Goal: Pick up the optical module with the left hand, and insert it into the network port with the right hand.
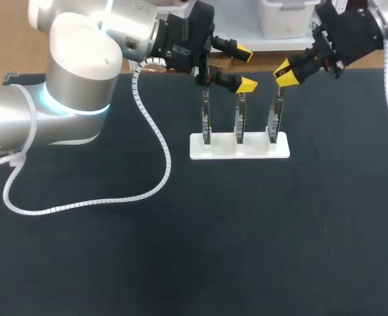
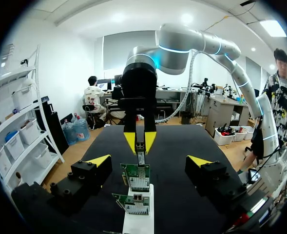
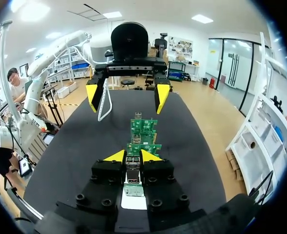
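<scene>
Optical module [image 3: 132,170]: slim, metal-cased plug, upright at the top of the end board [image 1: 273,122] nearest my right arm, in the white holder [image 1: 240,150] on the table [image 1: 180,250]. Right end effector [image 1: 284,74] pinching it from two sides. Left end effector [image 1: 245,68] spread, empty, over the row of boards. Handling, judged: light, rigid, smooth-sided, delicate at the connector end; grip the flat flanks squarely, mid-body, to prevent twisting

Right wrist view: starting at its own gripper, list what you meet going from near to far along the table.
right gripper → grey module it grips → middle green board → far green board → left gripper, open
</scene>
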{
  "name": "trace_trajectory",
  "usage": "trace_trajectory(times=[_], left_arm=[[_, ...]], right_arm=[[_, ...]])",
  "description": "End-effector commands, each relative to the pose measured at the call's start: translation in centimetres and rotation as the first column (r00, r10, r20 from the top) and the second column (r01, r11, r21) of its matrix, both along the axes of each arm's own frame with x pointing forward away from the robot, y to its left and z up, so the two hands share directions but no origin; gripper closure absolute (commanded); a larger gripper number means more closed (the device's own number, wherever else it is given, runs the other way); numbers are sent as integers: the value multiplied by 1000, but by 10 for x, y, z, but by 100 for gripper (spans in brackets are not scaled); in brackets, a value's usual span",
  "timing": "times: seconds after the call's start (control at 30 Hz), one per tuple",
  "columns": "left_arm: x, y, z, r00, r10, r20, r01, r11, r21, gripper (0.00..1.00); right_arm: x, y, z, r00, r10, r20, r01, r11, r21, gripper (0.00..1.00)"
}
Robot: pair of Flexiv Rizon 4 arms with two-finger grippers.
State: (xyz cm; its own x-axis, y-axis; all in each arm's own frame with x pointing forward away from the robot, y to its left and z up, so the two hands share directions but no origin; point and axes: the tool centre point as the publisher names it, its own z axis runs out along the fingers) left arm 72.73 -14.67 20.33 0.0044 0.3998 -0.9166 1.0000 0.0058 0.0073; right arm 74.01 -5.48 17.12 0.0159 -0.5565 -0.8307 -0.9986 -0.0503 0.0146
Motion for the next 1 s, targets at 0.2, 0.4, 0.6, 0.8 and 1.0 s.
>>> trace_trajectory(times=[0.2,0.4,0.6,0.8,1.0], left_arm=[[-1,0,0,1000,4,0,-4,1000,2,0],[-1,0,0,1000,4,0,-4,1000,2,0],[-1,0,0,1000,4,0,-4,1000,2,0],[-1,0,0,1000,4,0,-4,1000,2,0],[-1,0,0,1000,4,0,-4,1000,2,0]], right_arm=[[-2,1,-5,1000,5,-7,-5,1000,-6,100],[-2,2,-3,1000,9,-7,-9,1000,-6,100],[0,3,1,1000,12,5,-12,1000,-2,100],[0,3,-4,1000,10,-3,-10,1000,-8,100],[0,1,-5,1000,7,-11,-7,1000,-9,100]])
